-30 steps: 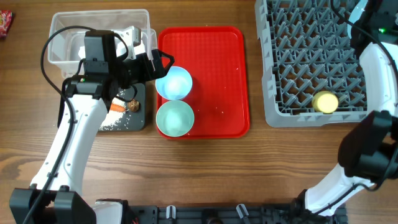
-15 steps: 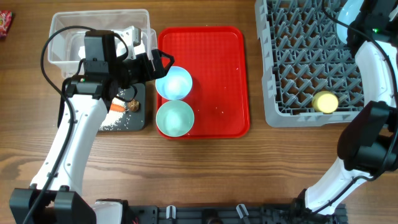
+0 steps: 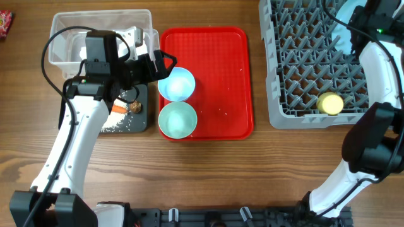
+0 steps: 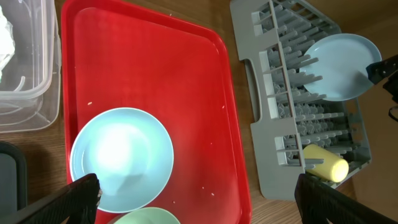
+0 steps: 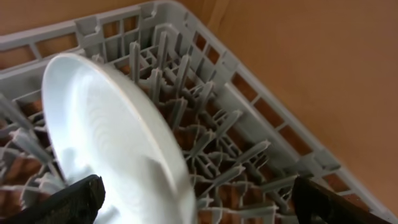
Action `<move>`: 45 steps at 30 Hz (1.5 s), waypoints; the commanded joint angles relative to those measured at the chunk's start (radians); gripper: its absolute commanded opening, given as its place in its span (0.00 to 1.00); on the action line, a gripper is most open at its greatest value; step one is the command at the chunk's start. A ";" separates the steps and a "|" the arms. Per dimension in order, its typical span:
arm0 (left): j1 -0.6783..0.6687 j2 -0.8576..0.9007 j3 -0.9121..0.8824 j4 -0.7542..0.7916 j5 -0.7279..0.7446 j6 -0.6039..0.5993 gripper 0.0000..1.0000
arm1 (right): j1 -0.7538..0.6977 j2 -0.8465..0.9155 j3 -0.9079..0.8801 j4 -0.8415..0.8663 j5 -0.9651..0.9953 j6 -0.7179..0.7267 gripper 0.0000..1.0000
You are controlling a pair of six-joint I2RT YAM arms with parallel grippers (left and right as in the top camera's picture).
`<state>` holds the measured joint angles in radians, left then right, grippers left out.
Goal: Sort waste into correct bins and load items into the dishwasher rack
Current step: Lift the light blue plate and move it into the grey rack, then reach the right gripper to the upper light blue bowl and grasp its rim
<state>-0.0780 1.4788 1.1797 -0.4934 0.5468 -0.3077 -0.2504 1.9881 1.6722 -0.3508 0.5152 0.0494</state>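
Observation:
My left gripper (image 3: 165,63) hangs open over the left edge of the red tray, just above the pale blue bowl (image 3: 178,84); the mint-green bowl (image 3: 177,120) sits next to it. In the left wrist view the blue bowl (image 4: 121,158) lies between the wide-spread fingers. My right gripper (image 5: 202,208) is open at the far corner of the grey rack (image 3: 309,63), with the pale blue plate (image 5: 106,137) standing on edge among the pegs between its fingers. A yellow cup (image 3: 330,103) lies in the rack. Carrot (image 3: 118,110), brown lump (image 3: 135,107) and rice (image 3: 117,128) are in the black tray (image 3: 144,121). The spoon is out of view.
The clear tub (image 3: 63,38) stands behind the black tray, with white tissue (image 4: 4,37) in it. A red wrapper (image 3: 5,24) lies at the table's far left edge. The flat red tray (image 3: 214,82) has a few rice grains on it.
The right arm has shifted a little at the rack's far corner, and more of the pale blue plate now shows there. The left arm has not moved.

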 commanded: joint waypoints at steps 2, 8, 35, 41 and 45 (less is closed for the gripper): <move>0.003 -0.005 0.012 0.002 -0.006 0.016 1.00 | 0.060 -0.134 -0.009 -0.051 -0.197 0.032 1.00; 0.003 -0.005 0.012 0.002 -0.006 0.016 1.00 | 0.168 -0.284 -0.009 -0.129 -0.747 0.033 1.00; 0.002 -0.025 0.012 -0.195 -0.635 -0.108 1.00 | 0.689 0.122 -0.012 -0.222 -0.822 0.392 0.76; 0.005 -0.019 0.012 -0.319 -0.731 0.021 1.00 | 0.724 0.156 -0.012 -0.246 -0.823 0.396 0.75; 0.005 -0.019 0.012 -0.418 -0.694 0.071 1.00 | 0.724 0.157 -0.012 -0.260 -0.822 0.395 0.74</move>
<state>-0.0780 1.4750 1.1801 -0.8612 -0.1383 -0.3092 0.4755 2.1284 1.6573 -0.6022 -0.3206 0.4339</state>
